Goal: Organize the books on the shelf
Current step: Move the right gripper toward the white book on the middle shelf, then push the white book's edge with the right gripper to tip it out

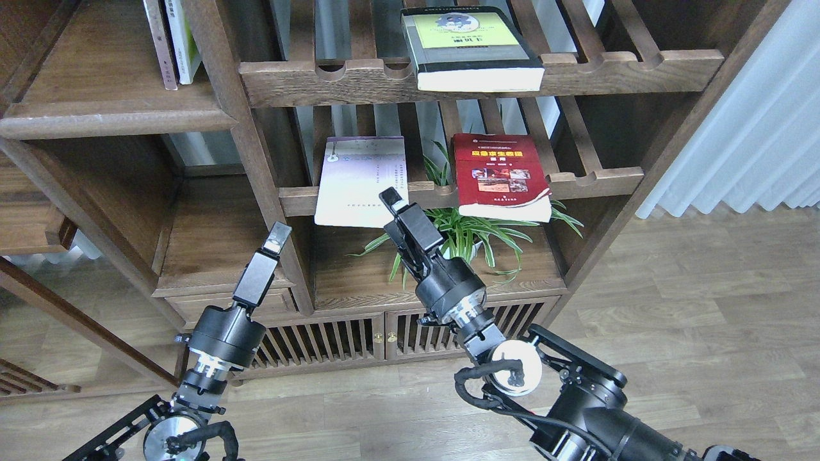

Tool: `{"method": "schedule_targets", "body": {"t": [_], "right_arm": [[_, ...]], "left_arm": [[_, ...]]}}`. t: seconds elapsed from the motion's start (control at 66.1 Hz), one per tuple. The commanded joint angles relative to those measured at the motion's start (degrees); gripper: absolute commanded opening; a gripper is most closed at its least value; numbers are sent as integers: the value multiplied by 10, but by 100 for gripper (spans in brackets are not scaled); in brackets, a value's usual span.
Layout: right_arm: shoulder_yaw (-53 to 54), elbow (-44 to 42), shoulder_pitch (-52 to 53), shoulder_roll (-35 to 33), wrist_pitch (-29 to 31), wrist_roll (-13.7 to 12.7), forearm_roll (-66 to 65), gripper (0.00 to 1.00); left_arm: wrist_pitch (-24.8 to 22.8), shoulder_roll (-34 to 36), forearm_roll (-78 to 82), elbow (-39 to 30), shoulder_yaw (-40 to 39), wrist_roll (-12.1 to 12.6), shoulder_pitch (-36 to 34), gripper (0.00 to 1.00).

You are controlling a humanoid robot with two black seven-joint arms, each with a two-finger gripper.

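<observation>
Your right pincer (392, 197) rises mid-frame toward the thin lavender-white paperback (362, 181), whose overhanging edge invites gripping; your left pincer (278, 234) waits lower left. Neither's opening is discernible.

Green spider plant (471, 234) in a white pot, two thin upright books (172, 41) top left, white curtain (756, 121) right.

- Left arm (221, 333), lower left of frame: matte black housings, a silver ring below the round wrist, looped black cable by a silver disc.
- Right arm (448, 291), centre to lower right: black, silver disc joint, black cable loops.
</observation>
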Motion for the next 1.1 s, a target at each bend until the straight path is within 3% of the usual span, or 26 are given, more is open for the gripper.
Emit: {"method": "schedule_targets", "body": {"t": [0.0,0.227,1.089], "right_arm": [[-1,-8,21,0,-49,3,42,99],[-13,-38,44,0,-90,2,111,99],[-54,-100,146,0,-117,-8,269,92]], "left_arm": [[0,-4,-1,5,0,0,0,100],[0,-4,-5,12,0,0,0,100],[0,-35,-2,42,3,0,-6,100]]}}
